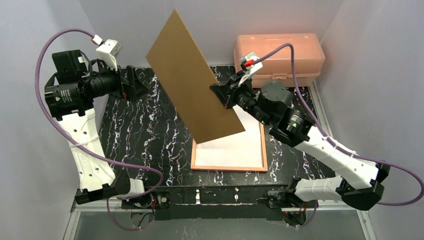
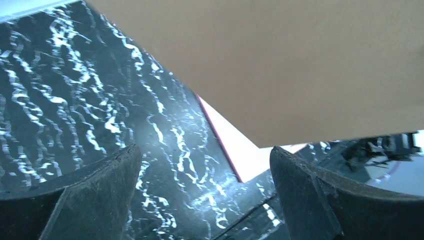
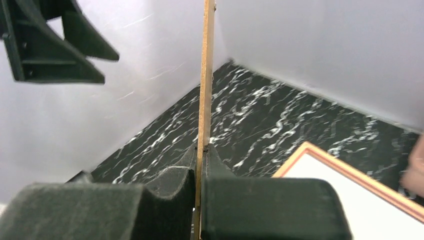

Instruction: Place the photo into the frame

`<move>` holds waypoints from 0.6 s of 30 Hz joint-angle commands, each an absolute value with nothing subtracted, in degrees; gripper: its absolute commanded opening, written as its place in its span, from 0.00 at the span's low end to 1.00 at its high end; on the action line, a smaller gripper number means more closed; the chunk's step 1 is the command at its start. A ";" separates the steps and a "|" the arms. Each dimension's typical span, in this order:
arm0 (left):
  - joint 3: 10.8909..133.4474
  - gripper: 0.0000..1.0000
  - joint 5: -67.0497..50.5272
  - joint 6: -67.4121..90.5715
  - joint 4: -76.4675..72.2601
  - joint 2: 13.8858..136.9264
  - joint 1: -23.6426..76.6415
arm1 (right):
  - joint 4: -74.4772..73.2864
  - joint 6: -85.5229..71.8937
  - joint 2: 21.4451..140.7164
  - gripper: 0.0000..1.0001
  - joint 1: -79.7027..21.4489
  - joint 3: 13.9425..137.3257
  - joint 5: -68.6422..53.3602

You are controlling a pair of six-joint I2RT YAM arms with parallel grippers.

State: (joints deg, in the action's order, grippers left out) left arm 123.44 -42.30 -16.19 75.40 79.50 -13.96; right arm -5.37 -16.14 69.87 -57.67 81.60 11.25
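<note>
Under the right end effector's (image 1: 220, 95) board (image 1: 190, 75) lies the frame (image 1: 227, 168).

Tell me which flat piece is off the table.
The brown backing board, clamped in the right gripper; the frame and white-side-up photo lie flat.

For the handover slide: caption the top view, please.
Right gripper holds the board tilted above the flat-lying frame; left gripper open, apart from it.
</note>
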 commanded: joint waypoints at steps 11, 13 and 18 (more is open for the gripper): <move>114.86 0.98 -56.72 -21.46 69.26 73.72 -9.71 | -4.75 -4.79 74.08 0.01 -62.70 89.97 29.56; 114.23 0.99 -52.51 -16.79 65.91 73.69 -9.34 | -3.80 -4.51 74.65 0.01 -63.11 89.72 30.27; 116.40 0.98 -49.01 -2.14 65.23 78.65 -9.27 | -3.34 -3.95 79.09 0.01 -65.26 91.96 33.56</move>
